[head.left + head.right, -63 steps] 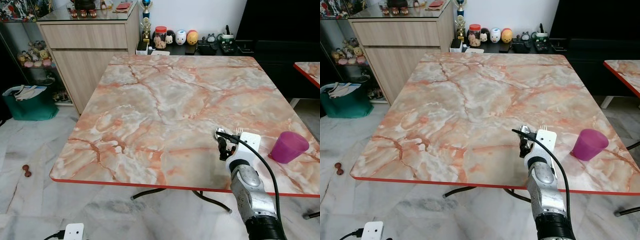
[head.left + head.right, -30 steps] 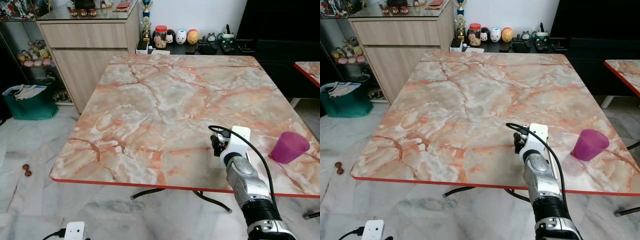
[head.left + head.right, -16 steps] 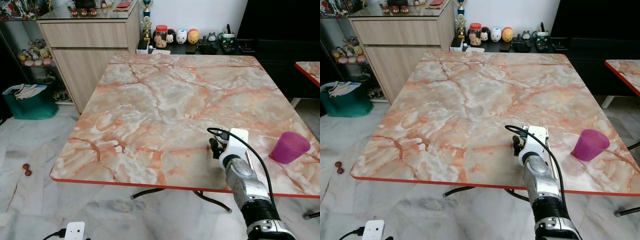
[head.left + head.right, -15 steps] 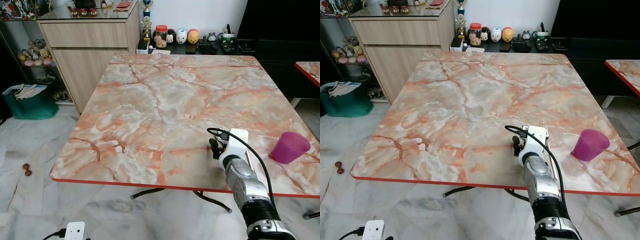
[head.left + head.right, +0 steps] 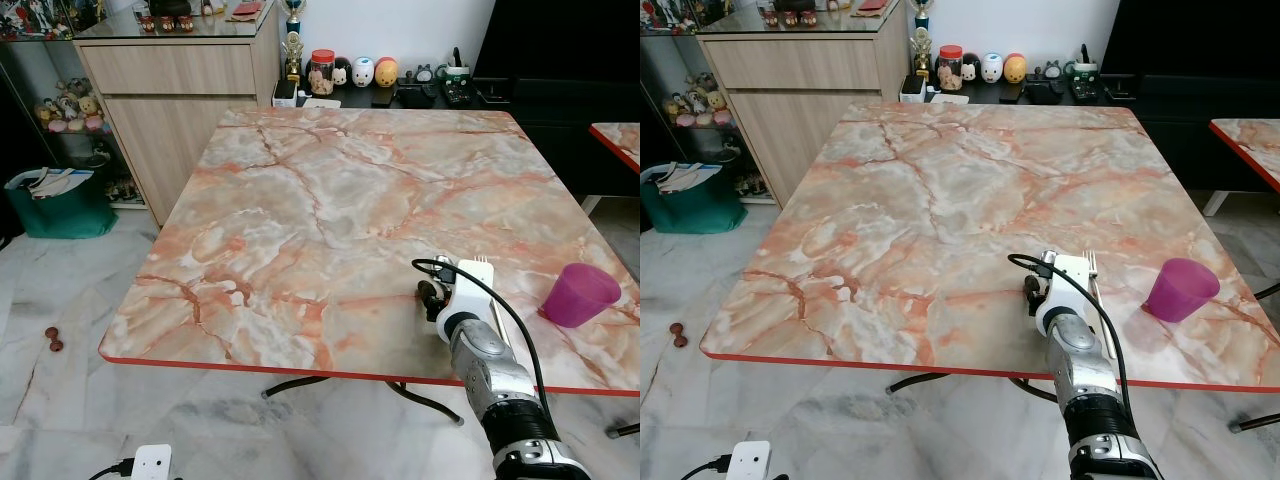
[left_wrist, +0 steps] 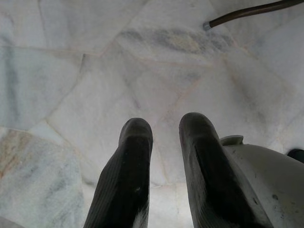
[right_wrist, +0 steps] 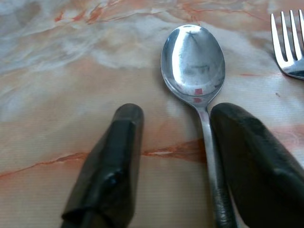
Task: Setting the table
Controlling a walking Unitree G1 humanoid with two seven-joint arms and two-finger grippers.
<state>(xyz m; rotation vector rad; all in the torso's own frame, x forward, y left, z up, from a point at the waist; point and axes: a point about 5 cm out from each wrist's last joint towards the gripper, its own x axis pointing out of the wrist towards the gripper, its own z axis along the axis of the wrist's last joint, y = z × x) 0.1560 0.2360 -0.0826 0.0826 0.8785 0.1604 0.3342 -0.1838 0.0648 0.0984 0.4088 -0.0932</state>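
Between the right hand (image 7: 173, 156)'s spread-open fingers lies a spoon (image 7: 194, 71) flat on the desk (image 5: 330, 200), fork (image 7: 289, 47) just beside; thin, slick steel, so I'd pinch mid-handle

On the desk (image 5: 330, 200) — spoon (image 7: 195, 61) left of the fork (image 7: 289, 45), cup (image 5: 579, 295) farther right, near the front edge.

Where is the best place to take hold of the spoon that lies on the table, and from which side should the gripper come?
Probably the thin handle of the spoon, just behind the bowl, approached from above. It lies flat on the marble table, and the broad bowl offers little to pinch. The right gripper is open, its fingers either side of the handle. The fork lies close beside.
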